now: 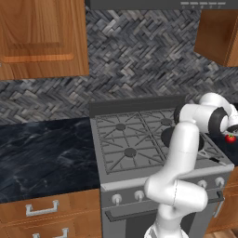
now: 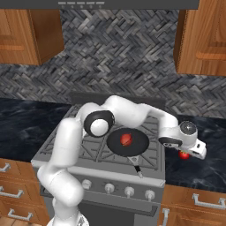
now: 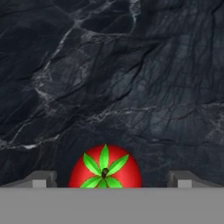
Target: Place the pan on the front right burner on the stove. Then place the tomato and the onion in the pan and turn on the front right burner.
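Right under the hand camera sits the tomato (image 3: 105, 168), bright red with its green star of leaves facing straight up, resting on the dark marbled counter (image 3: 131, 78). The gripper (image 3: 111, 178) is poised above it with its jaws spread wide, one fingertip (image 3: 41, 178) showing off to one side of the fruit and the other well clear on the far side, and neither is touching it, so nothing is gripped. From the right base view, the white arm (image 2: 128, 112) arches from the lower left across the stove (image 2: 88, 154) and reaches over its right edge, the hand hanging above the black counter just beside the range, with the tomato (image 2: 184, 155) peeking out red below the wrist. On the stove, the pan (image 2: 128, 142) sits on the front right burner's grate, its thin dark handle pointing toward the front edge of the range, above the row of white knobs (image 2: 129, 191). Inside the pan lies the onion (image 2: 126, 140), a dull red-brown ball, roughly in the middle. In the left base view the arm (image 1: 179, 153) rises in front of the stove (image 1: 125, 139) and covers most of the pan (image 1: 168, 135), while the tomato (image 1: 230, 138) shows at the far right edge, on the counter beyond the range. Wooden cabinets (image 1: 42, 37) hang above the herringbone backsplash.
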{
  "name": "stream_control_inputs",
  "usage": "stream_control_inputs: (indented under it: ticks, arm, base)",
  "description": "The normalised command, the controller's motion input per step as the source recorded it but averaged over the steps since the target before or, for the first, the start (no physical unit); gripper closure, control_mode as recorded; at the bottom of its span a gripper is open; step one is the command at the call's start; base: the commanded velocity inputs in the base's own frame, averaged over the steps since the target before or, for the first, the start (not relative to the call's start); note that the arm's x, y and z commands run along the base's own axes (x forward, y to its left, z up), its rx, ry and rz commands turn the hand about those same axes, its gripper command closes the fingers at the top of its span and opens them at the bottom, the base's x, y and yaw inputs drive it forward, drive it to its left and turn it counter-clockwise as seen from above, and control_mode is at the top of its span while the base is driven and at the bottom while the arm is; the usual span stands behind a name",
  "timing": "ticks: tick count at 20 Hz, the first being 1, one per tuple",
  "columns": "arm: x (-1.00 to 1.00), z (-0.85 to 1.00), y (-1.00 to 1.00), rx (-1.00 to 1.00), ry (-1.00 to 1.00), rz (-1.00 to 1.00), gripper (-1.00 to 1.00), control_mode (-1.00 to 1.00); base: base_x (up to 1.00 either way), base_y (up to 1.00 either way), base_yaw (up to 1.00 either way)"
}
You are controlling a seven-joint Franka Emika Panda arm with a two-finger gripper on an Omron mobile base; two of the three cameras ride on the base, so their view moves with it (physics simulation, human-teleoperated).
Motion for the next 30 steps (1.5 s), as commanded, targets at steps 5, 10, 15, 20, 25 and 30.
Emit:
stream_control_inputs:
  ticks: [5,10,15,20,25,30]
  arm:
    - [0.00,-0.06,0.00,0.00,0.00,0.00,-1.00,-1.00]
    - [0.00,-0.10,0.00,0.00,0.00,0.00,-1.00,-1.00]
    - [0.00,-0.06,0.00,0.00,0.00,0.00,-1.00,-1.00]
    - [0.05,-0.12,0.00,0.00,0.00,0.00,-1.00,-1.00]
    - [0.03,-0.09,0.00,0.00,0.00,0.00,-1.00,-1.00]
    - [0.00,0.00,0.00,0.00,0.00,0.00,-1.00,-1.00]
  base:
    - [0.00,0.00,0.00]
    - [0.00,0.00,0.00]
    - [0.00,0.00,0.00]
    - [0.00,0.00,0.00]
    - [0.00,0.00,0.00]
    - [0.00,0.00,0.00]
